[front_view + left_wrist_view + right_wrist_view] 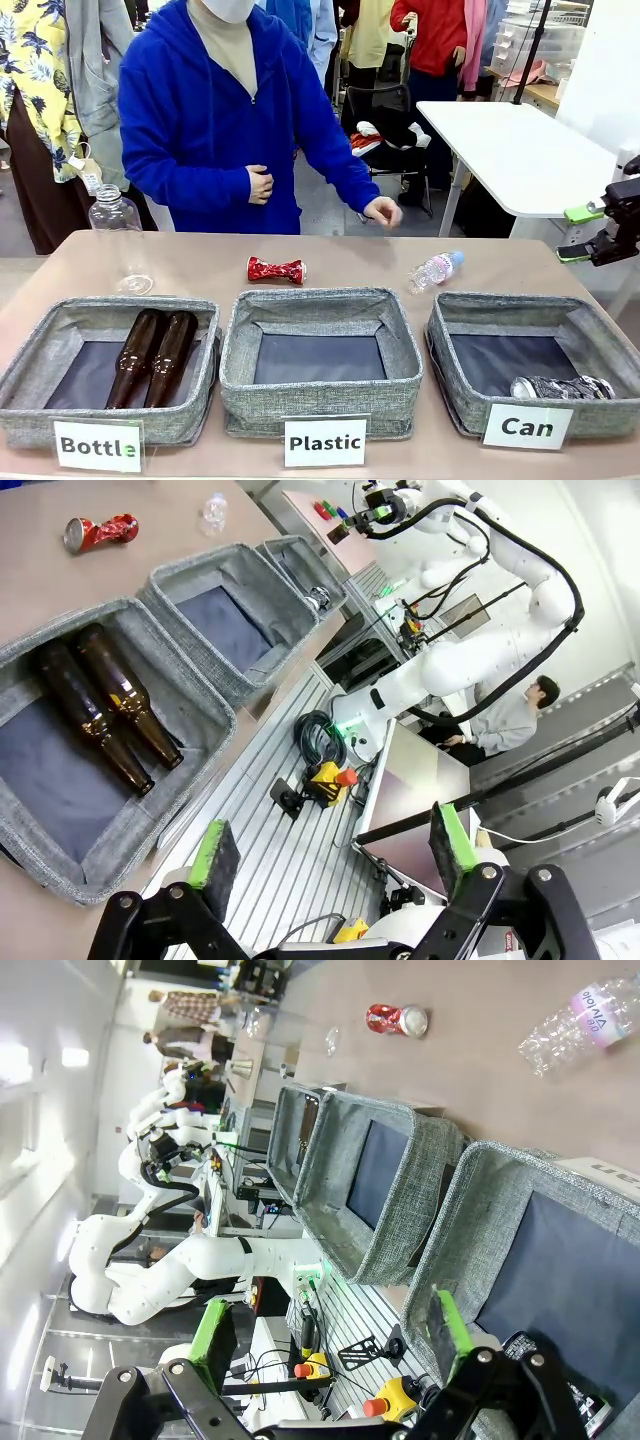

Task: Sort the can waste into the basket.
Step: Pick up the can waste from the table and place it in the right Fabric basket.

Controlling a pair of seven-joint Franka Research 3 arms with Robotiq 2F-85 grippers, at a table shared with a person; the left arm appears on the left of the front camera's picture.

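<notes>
Here, the desk (200, 262) is laid out for sorting: three grey bins stand in a row along its near edge, each labelled in front so that you can read its class of waste. The Can basket (455, 330) sits at your right end, and the silver can (563, 388) already lies on its side in its near corner. The crushed red can (276, 270) lies on the bare desk beyond the Plastic basket (235, 345), well apart from its target, so it is the piece left for you. A clear plastic bottle (435, 270) lies to its right, below the person's hand (383, 210). Two brown bottles (155, 355) lie side by side in the Bottle basket (30, 350). Your right claw (580, 233) hangs off the desk's right end, released and empty; your left one, already moving, seems the likelier arm for the pick. Your left claw (332, 845) is likewise released, with nothing between its pads.
</notes>
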